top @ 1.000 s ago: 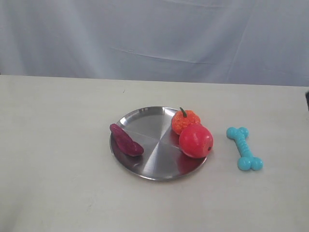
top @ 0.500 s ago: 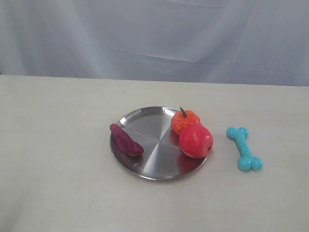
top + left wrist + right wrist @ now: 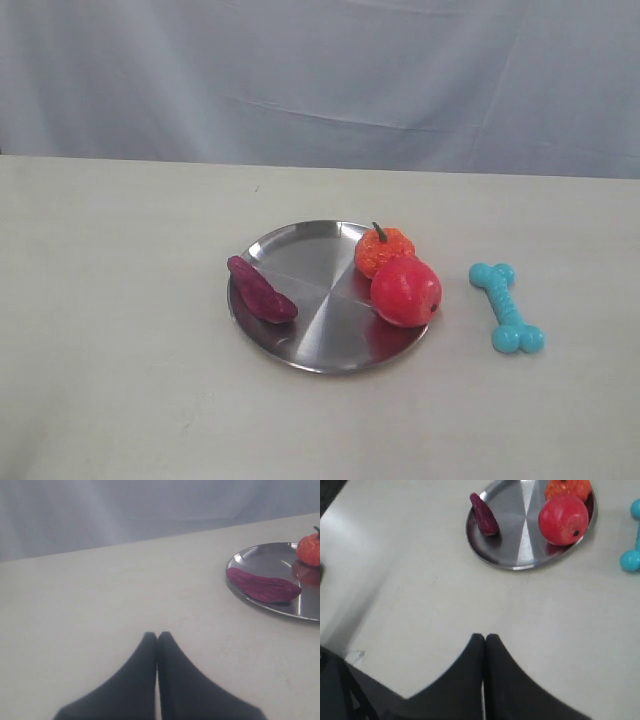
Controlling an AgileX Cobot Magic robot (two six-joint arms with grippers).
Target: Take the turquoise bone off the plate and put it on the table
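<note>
The turquoise bone (image 3: 507,306) lies flat on the cream table (image 3: 120,330), just right of the silver plate (image 3: 320,340) and apart from it. One end of the bone (image 3: 632,560) also shows in the right wrist view. Neither arm appears in the exterior view. My left gripper (image 3: 157,635) is shut with nothing in it, hovering over bare table some way from the plate (image 3: 270,560). Well back from the plate (image 3: 515,555), my right gripper (image 3: 484,636) is shut and holds nothing either.
On the plate sit a red apple (image 3: 405,290), a small orange pumpkin-like fruit (image 3: 383,250) and a purple sweet potato (image 3: 261,290). A pale grey cloth (image 3: 320,80) hangs behind the table. A dark edge (image 3: 350,690) shows beside the right gripper.
</note>
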